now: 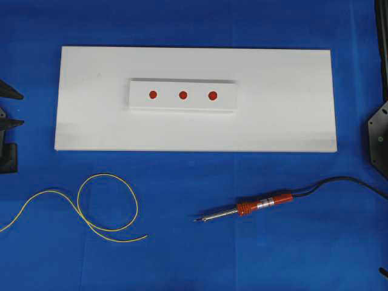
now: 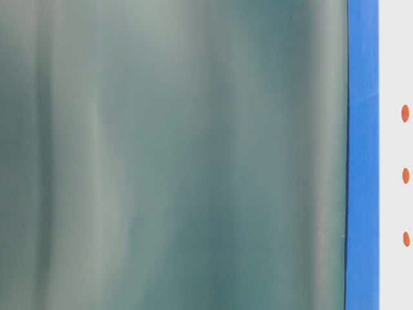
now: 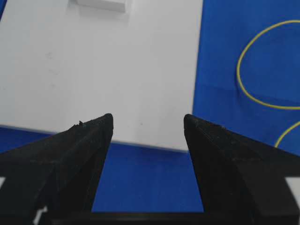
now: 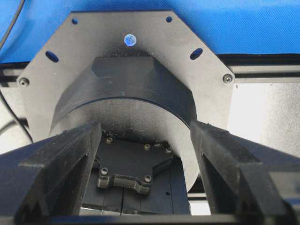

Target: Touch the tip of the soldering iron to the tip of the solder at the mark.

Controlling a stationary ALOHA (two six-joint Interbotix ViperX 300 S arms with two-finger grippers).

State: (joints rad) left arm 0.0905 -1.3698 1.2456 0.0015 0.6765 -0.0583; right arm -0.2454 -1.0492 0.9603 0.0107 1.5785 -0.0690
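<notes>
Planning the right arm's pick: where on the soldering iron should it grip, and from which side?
Grip the soldering iron on its orange handle, probably from straight above with the jaws across its width. It lies flat on the blue cloth, handle at the right end near the cord, metal tip pointing left. The handle is the thickest part, and the tip stays free for the solder.

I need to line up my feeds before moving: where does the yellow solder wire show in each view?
Overhead: solder, lower left, looped on blue cloth below the white board.
Table-level: not visible.
Left wrist: right edge, curving beside the board.
Right wrist: not visible.
Shared landmark: the white board.
</notes>
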